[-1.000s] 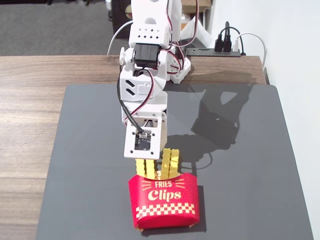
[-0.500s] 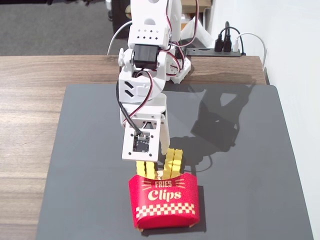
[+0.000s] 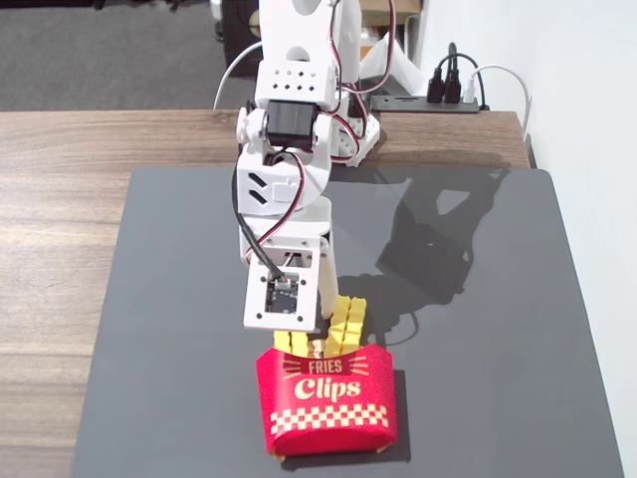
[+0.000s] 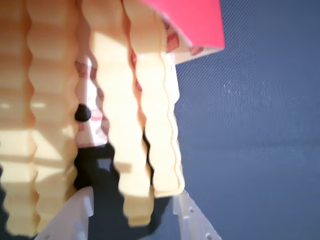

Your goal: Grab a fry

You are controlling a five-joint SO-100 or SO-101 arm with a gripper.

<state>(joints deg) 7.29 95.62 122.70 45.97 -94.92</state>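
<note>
Lying flat nearest the fixed camera, red cardboard "Fries Clips" carton [image 3: 326, 399] on dark grey mat [image 3: 498, 378]; long wavy bright-yellow plastic fry [image 4: 160, 135] among others lying flat inside, tops past rim. White two-finger gripper [image 3: 320, 324] directly behind and above; wrist view shows its fingers [image 4: 195, 220] spread either side of two fry tips, not clamped. Risk: closing catches both fries, or a finger pushes the carton along the mat. Wooden table [image 3: 80, 199] beyond

White 3D-printed plastic arm [image 3: 289, 149]: perforated upper housing, black servo block, red and black cables looping down; small dark circuit board [image 3: 280, 292] set in the wrist plate
</note>
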